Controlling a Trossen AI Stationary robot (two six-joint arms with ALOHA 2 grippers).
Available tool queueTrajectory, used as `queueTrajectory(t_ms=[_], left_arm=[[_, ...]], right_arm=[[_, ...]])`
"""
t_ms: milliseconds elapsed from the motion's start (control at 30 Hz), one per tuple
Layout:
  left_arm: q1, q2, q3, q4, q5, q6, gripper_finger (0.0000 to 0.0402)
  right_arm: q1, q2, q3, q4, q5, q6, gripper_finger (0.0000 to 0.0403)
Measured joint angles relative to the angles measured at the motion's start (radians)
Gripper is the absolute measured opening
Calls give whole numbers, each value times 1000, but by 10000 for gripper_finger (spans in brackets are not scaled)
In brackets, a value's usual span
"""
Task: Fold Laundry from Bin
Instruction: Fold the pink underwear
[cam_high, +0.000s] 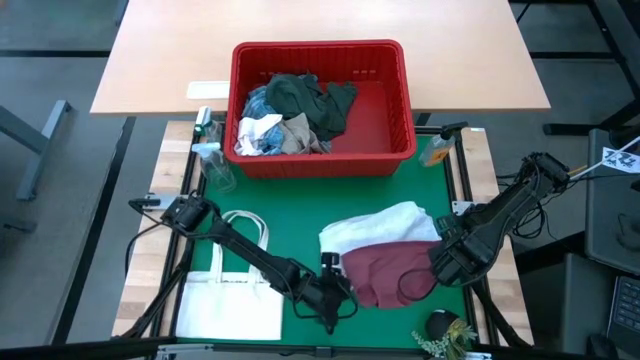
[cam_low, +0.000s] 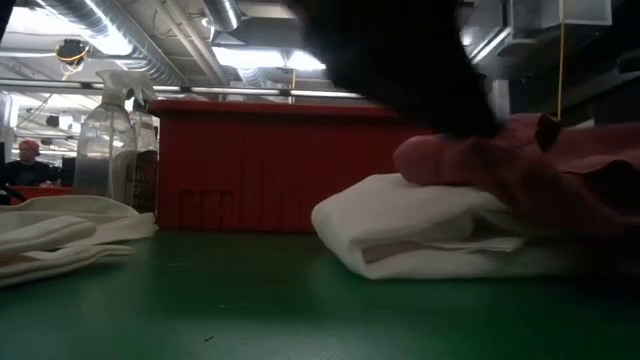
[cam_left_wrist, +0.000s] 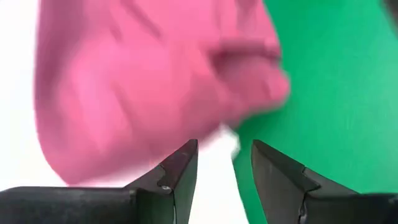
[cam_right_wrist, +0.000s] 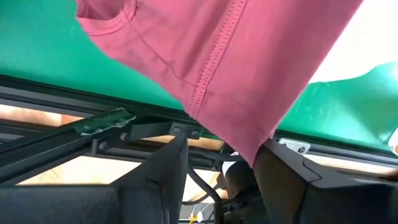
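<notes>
Left end effector (cam_high: 335, 300) low at the near middle of the green-covered counter (cam_high: 290, 205), fingers parted with nothing between them, pointed at the near left edge of the crumpled maroon cloth garment (cam_high: 385, 272). Right end effector (cam_high: 445, 262) at that garment's right edge, fingers likewise standing apart; in the right wrist view a stitched hem hanging down into the gap, apparently not pinched. Maroon garment spread on the near right of the counter, partly overlapping a folded white cloth piece (cam_high: 375, 228) just beyond it. Further laundry, dark green, white and blue-striped (cam_high: 295, 110), heaped in the left half of the red slotted plastic bin (cam_high: 320, 47) at the far side. Flat white tote bag with handles (cam_high: 232, 300) near left, clear spray bottle (cam_high: 212, 160) by the bin's left corner. Step in hand, by the look of it: squaring up on the maroon piece from both sides ahead of a fold, with most of the bin not yet emptied. Next move, likely: close each end effector on its own edge, lift only slightly, then carry one side over the other without dragging the white piece underneath.
</notes>
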Motion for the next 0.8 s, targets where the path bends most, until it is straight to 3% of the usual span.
queueTrajectory(t_ms=[333, 600, 800], left_arm=[[30, 17, -20, -135, -4, -61, 129], [85, 22, -76, -148, 91, -86, 100], [106, 16, -74, -303, 101, -93, 85]], right_arm=[[0, 0, 0, 6, 18, 0, 175], [0, 0, 0, 5, 18, 0, 175], [0, 0, 0, 11, 18, 0, 175]])
